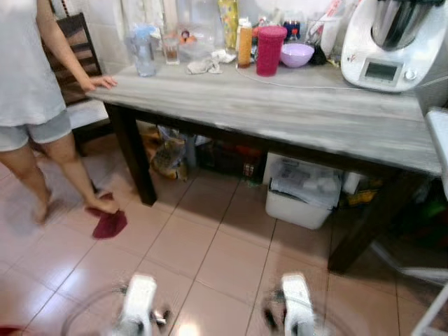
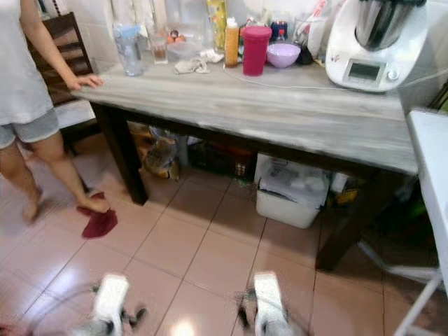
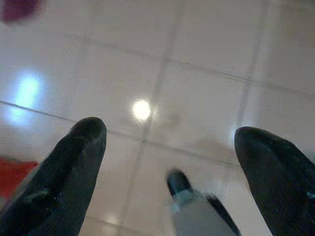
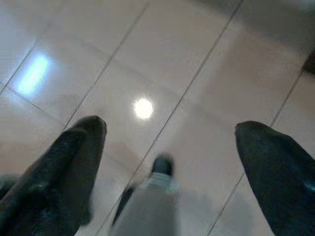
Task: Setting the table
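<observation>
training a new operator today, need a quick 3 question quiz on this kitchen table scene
1. True or false: the purple bowl sits on the floor beside the white storage bin.
2. Multiple choice: the person's hand rests on
A. the grey wooden table
B. the white kitchen machine
C. the red tumbler
3. Fill in: the left gripper and right gripper hang low over the tiled floor, each with fingers ____.

Key
1. False: the bowl is on the table, at its back edge; the bin is under the table.
2. A, at the table's left corner.
3. open, holding nothing.
</observation>
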